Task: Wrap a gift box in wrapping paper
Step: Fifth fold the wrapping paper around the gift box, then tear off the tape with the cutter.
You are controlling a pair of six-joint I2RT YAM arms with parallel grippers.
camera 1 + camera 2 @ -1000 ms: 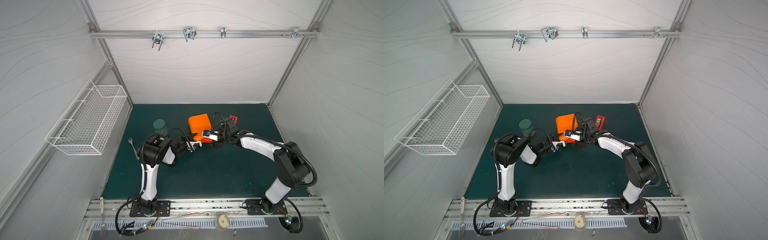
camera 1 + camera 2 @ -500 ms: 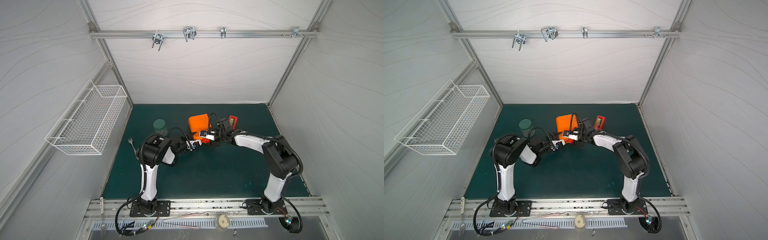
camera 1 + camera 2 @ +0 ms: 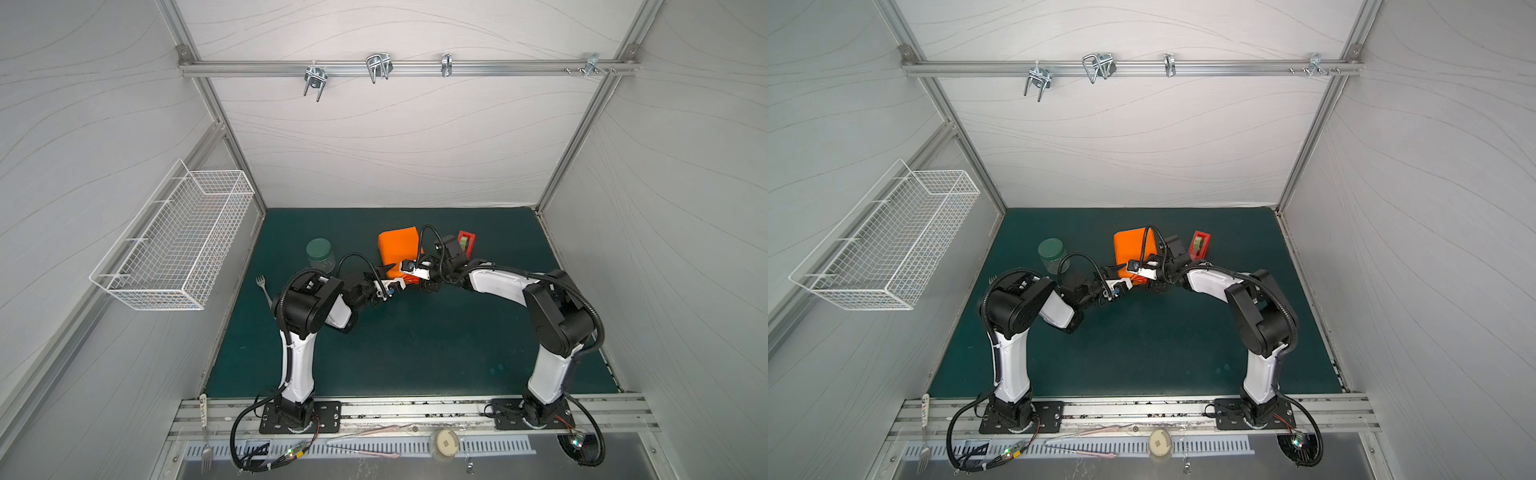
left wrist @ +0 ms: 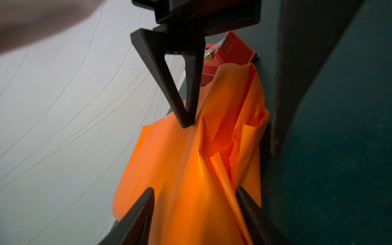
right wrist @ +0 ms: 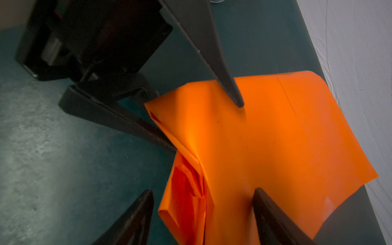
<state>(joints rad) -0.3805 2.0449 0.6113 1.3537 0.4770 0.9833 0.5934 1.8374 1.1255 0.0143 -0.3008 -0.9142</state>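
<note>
Wrapping paper (image 5: 265, 148): orange, creased, folded into a bundle on the green mat (image 5: 63, 169).
Right gripper (image 5: 203, 191): jaws apart, straddling the paper's folded edge.
Left gripper (image 5: 207, 127): jaws apart, one tip touching the paper.

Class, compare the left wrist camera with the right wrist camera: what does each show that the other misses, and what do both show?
Only the left wrist view: the red tape dispenser beyond the wrapping paper. Only the right wrist view: the black housing of the left arm's wrist. Both: the creased orange paper, the left pincer and right pincer with jaws parted and a tip of each on the paper, the green mat and white wall. The gift box shows in neither.
</note>
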